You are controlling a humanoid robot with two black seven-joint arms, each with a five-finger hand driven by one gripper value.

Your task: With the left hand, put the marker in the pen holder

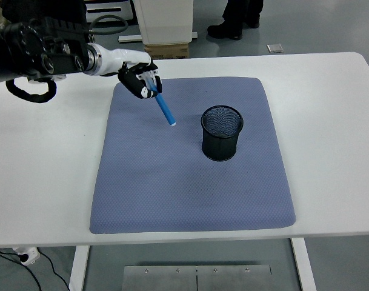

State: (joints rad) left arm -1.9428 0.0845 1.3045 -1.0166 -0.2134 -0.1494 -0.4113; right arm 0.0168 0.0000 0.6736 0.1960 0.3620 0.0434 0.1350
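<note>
1. Left hand (140, 82) sits in the upper left of the frame, above the far left corner of the mat (190, 200). Fingers are curled and clamped on the upper end of the marker (165, 110).
2. Marker: blue barrel, held in the air at a slant. Its top end is in the fingers; its free tip points down and to the right, toward frame centre. Long axis runs from upper left to lower right, steeply tilted, not upright.
3. Marker tip hangs over the mat, left of the holder (222, 133) and apart from it. No contact with mat that I can see.
4. Holder: black mesh cup, standing upright right of centre on the mat, mouth open upward. Nothing visible inside.
5. Progress, judged: pick-up done, marker lifted and carried partway. Left to do: bring the tip rightward over the holder mouth, turn the marker nearer to vertical, lower, release.
6. Right hand: not in frame.
7. Table (329, 91): white, carries the mat. A person's legs show at the top edge.
</note>
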